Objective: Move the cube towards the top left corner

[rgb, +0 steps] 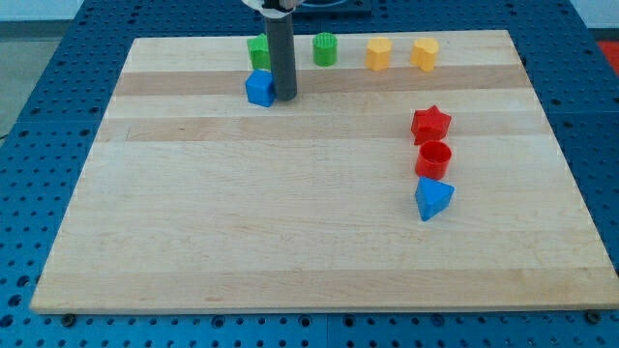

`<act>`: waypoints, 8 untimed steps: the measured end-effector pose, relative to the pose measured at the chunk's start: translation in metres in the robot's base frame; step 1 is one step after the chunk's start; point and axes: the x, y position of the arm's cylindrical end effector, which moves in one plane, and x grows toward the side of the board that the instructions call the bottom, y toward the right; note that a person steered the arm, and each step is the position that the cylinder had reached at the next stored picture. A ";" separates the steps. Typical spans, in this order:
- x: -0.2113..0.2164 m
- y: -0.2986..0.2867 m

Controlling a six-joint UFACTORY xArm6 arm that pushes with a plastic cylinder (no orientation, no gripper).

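Note:
A blue cube (259, 87) sits near the top of the wooden board (290, 213), left of centre. My tip (283, 98) is at the lower end of the dark rod and touches the cube's right side. A green block (258, 50) stands just above the cube, partly hidden by the rod, so its shape is unclear.
Along the top edge stand a green cylinder (325, 49) and two yellow blocks (378, 53) (425, 54). At the view's right are a red star (430, 124), a red cylinder (433, 159) and a blue triangular block (433, 198).

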 end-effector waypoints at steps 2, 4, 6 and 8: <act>0.000 -0.083; -0.024 -0.136; -0.059 -0.122; -0.074 -0.114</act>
